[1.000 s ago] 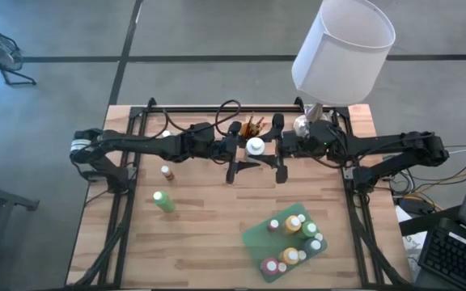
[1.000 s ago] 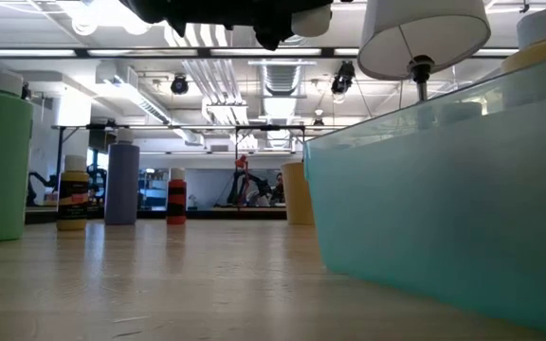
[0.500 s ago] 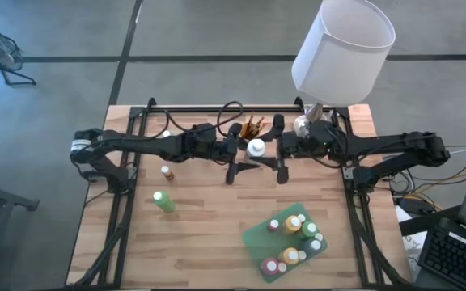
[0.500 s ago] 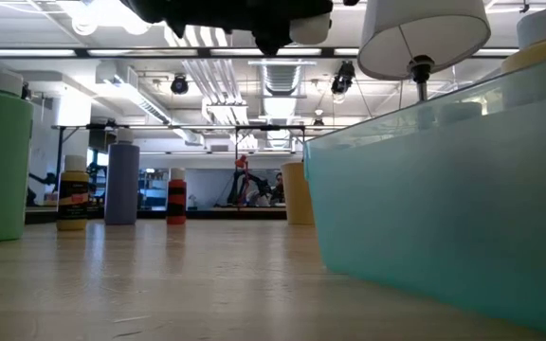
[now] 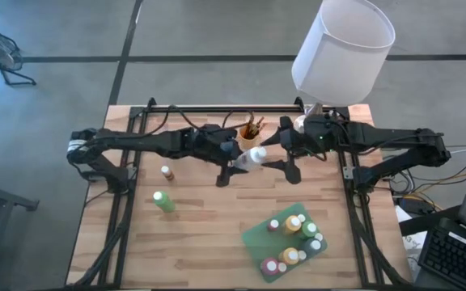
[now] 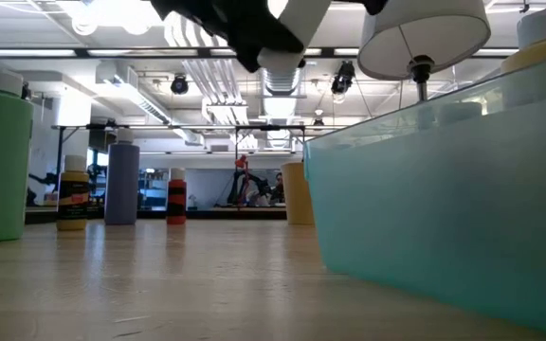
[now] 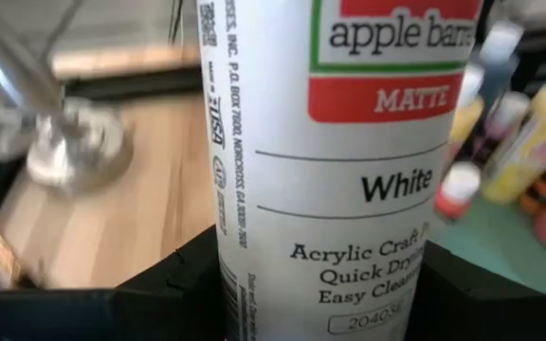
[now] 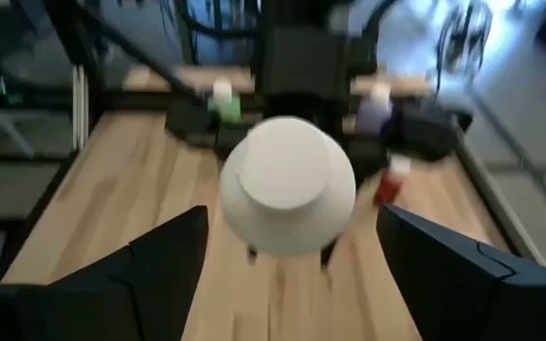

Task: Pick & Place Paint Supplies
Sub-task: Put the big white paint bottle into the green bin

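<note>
Wooden worktop [image 5: 209,234]: right claw [image 5: 285,153] has spread wide off the white paint bottle [image 5: 253,156]; left claw [image 5: 231,162] now grips it alone. Handover done, green tray [image 5: 259,238] likely next.

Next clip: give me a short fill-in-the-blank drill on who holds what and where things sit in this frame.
1. The white paint bottle is held by the ____ end effector.
2. The right end effector has its fingers ____, apart from the bottle.
3. The tray holding sorted bottles is coloured ____.
4. The printed colour name on the held bottle reads ____.

Missing words: left; open; green; White
</note>
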`<state>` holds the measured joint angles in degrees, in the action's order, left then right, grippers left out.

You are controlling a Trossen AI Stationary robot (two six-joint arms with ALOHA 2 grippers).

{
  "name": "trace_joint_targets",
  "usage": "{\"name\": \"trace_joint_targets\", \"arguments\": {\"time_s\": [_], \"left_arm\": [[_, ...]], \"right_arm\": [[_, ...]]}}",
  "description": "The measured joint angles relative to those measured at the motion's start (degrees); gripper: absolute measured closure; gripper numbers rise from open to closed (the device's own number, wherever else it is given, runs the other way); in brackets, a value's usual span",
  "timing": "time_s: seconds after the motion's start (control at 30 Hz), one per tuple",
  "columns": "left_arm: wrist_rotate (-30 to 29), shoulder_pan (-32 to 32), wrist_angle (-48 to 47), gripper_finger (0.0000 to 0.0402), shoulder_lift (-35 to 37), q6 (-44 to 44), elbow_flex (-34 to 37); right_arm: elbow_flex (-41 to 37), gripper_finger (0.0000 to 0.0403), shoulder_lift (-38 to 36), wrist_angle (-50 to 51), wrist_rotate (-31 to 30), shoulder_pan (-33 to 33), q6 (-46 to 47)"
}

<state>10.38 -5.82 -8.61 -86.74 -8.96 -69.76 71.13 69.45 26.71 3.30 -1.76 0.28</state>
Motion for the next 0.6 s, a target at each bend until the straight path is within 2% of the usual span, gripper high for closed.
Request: {"name": "trace_joint_targets", "arguments": {"time_s": [0.07,0.23,0.6], "left_arm": [[-1.0,0.0,-4.6,0.0186,0.0,0.0,-1.2],[-1.4,0.0,-12.3,0.0186,0.0,0.9,-3.4],[-1.4,0.0,-17.5,0.0186,0.0,3.3,-5.7]], "right_arm": [[2.4,0.0094,0.3,5.2,0.0,0.0,0.7],[7.2,0.0088,1.9,10.5,0.0,0.0,1.3],[11.4,0.0123,7.4,13.6,0.2,0.0,-0.8]]}}
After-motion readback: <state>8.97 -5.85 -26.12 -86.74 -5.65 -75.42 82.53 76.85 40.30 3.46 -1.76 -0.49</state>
